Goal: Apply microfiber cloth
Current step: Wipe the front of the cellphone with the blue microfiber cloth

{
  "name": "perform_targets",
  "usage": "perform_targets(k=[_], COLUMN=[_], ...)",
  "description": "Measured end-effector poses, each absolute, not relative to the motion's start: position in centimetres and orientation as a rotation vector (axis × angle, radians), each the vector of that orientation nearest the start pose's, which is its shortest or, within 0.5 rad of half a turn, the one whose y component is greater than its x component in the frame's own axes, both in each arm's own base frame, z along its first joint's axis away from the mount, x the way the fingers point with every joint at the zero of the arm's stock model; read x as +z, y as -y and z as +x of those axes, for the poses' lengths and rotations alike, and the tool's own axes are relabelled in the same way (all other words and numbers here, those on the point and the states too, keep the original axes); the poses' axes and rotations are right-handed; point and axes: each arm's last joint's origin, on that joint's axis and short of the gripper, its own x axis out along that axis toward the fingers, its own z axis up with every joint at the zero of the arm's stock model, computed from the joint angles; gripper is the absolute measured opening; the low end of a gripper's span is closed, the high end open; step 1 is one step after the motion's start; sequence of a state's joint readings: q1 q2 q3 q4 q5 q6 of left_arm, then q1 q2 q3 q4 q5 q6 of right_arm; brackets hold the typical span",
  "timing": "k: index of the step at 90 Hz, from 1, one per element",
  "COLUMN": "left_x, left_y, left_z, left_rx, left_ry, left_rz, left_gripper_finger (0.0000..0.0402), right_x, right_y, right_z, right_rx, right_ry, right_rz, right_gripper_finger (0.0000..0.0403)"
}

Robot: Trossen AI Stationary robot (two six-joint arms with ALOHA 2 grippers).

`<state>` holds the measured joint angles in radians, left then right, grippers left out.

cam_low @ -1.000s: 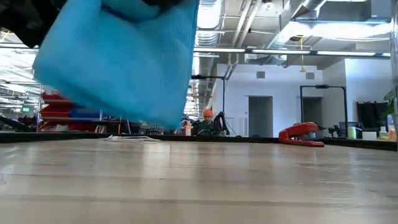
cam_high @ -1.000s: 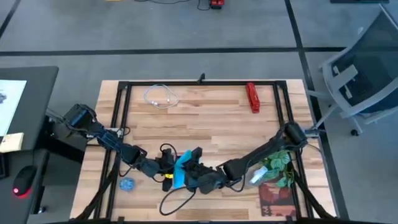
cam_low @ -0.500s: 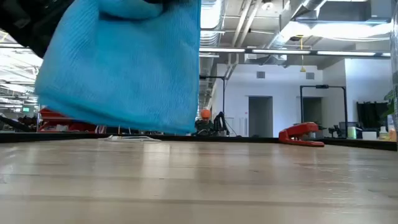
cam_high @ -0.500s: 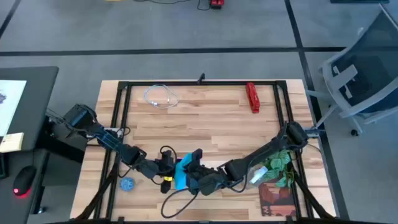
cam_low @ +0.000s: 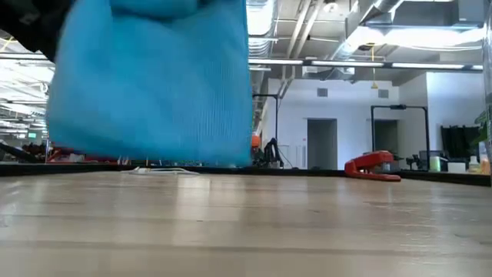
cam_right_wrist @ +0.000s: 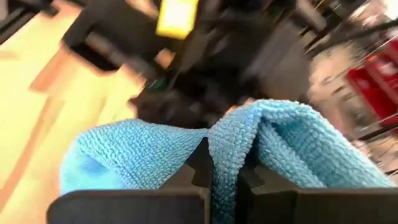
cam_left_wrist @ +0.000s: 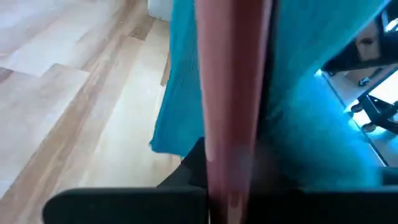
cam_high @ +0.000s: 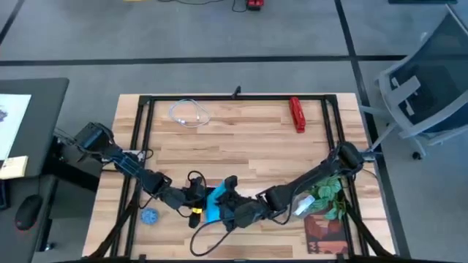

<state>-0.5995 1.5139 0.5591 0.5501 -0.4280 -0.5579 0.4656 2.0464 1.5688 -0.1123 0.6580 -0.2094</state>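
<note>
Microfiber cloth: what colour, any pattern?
The microfiber cloth is plain bright sky-blue with no print, only a nubby weave. The right wrist view shows it best.

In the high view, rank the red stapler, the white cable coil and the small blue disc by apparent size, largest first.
1. white cable coil, widest spread
2. red stapler, close to the coil, so this order is unsure
3. small blue disc, clearly smallest

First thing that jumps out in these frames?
The microfiber cloth: it hangs above the table, filling the low view's upper left. From above, both claws meet at the near edge, the right claw pinching a fold. Next, the red stapler at the far right.
</note>
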Motion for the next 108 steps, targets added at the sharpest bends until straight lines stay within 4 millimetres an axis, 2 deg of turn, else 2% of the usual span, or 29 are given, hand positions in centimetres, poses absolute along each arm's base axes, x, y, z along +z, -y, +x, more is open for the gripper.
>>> perform_targets(k=[24,43,57,81,95,108], left_x=[16.8,16.8,16.8,16.9,17.1,17.2], left_y=[14.9,15.0,15.0,15.0,15.1,15.3], left_z=[24.1,24.1,24.1,24.1,24.1,24.0], left_rx=[-0.055,-0.078,-0.084,-0.064,-0.061,-0.063], left_ry=[-0.356,-0.361,-0.356,-0.338,-0.317,-0.309], left_rz=[-0.363,-0.355,-0.339,-0.328,-0.328,-0.322], left_gripper_finger=[0.0004,0.0004,0.0004,0.0004,0.0004,0.0004], right_x=[24.3,26.0,25.6,23.4,23.4,24.3], right_y=[-19.4,-18.9,-18.6,-19.3,-19.7,-20.3], right_z=[41.9,42.7,43.0,43.2,42.8,42.1], right_rx=[-0.269,-0.324,-0.253,-0.114,-0.214,-0.324], right_ry=[-0.435,-0.301,-0.314,-0.377,-0.377,-0.366], right_rz=[-0.633,-0.599,-0.508,-0.414,-0.496,-0.63], right_gripper_finger=[0.0,0.0,0.0,0.0,0.0,0.0])
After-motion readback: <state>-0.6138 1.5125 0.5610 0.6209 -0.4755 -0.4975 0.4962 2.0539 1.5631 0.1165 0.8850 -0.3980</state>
